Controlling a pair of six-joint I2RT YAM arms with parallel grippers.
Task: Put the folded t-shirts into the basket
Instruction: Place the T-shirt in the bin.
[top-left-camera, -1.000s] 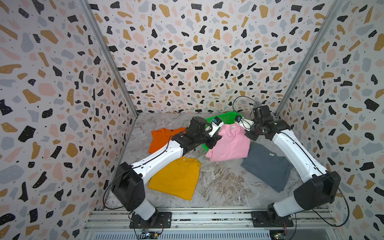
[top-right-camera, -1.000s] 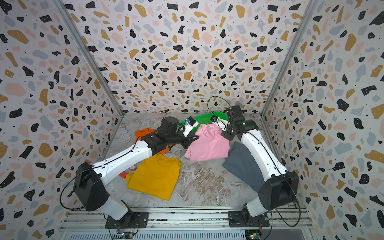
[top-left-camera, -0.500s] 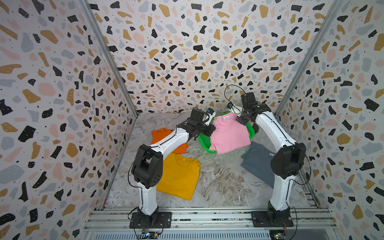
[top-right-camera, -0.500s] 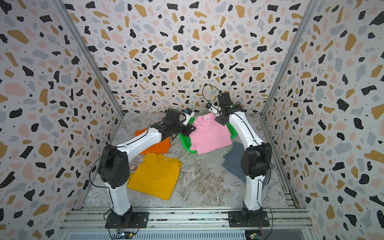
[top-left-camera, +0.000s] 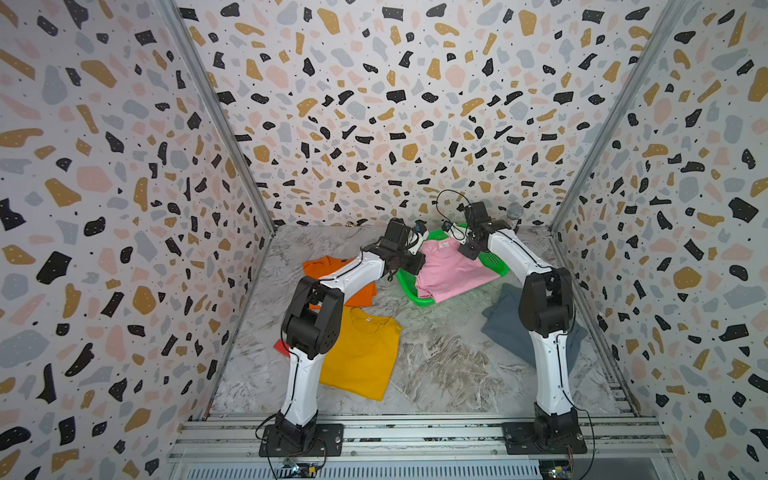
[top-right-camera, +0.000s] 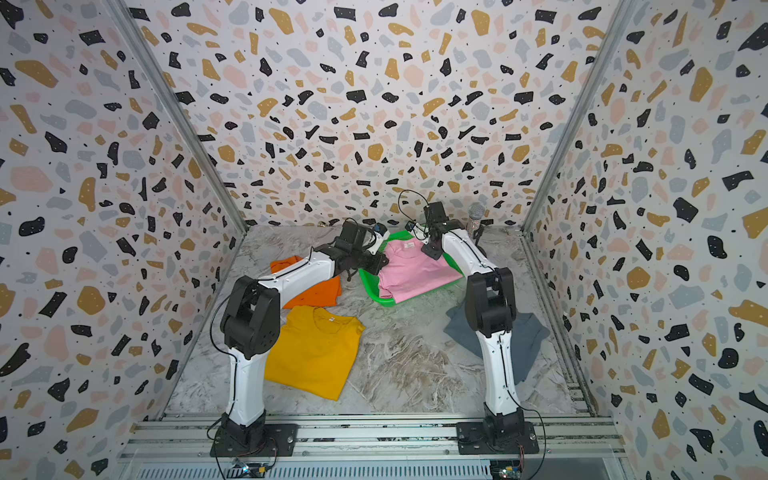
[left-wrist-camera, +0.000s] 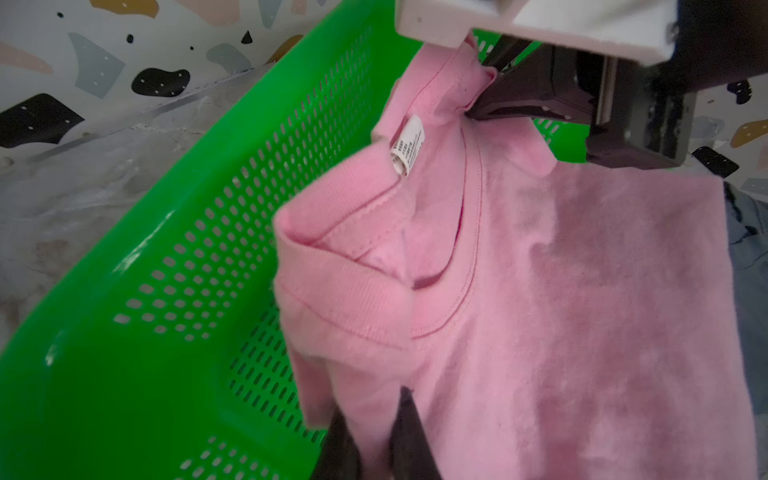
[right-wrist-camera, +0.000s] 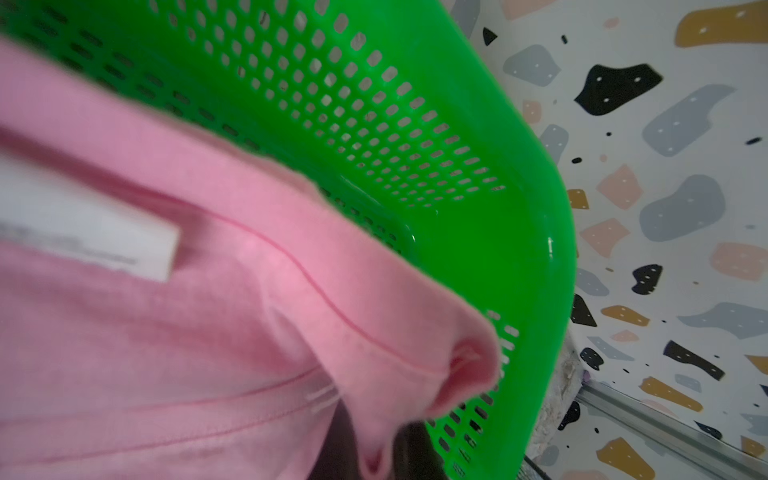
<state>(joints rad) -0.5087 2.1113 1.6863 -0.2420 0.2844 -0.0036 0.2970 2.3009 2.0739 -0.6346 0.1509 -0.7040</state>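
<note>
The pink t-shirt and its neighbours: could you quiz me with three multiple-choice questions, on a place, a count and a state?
1. Where is the pink t-shirt?
A. flat on bare tabletop
B. draped over the green basket
C. folded under it

2. How many t-shirts lie on the table outside the basket?
A. one
B. two
C. three

3. How are the left gripper and right gripper?
A. both open
B. both shut on the pink t-shirt
C. only one shut

Answers:
1 B, green rim shows around the pink cloth.
2 C, the orange t-shirt, mustard t-shirt and grey-blue t-shirt lie there.
3 B, each wrist view shows fingers pinching pink fabric.
</note>
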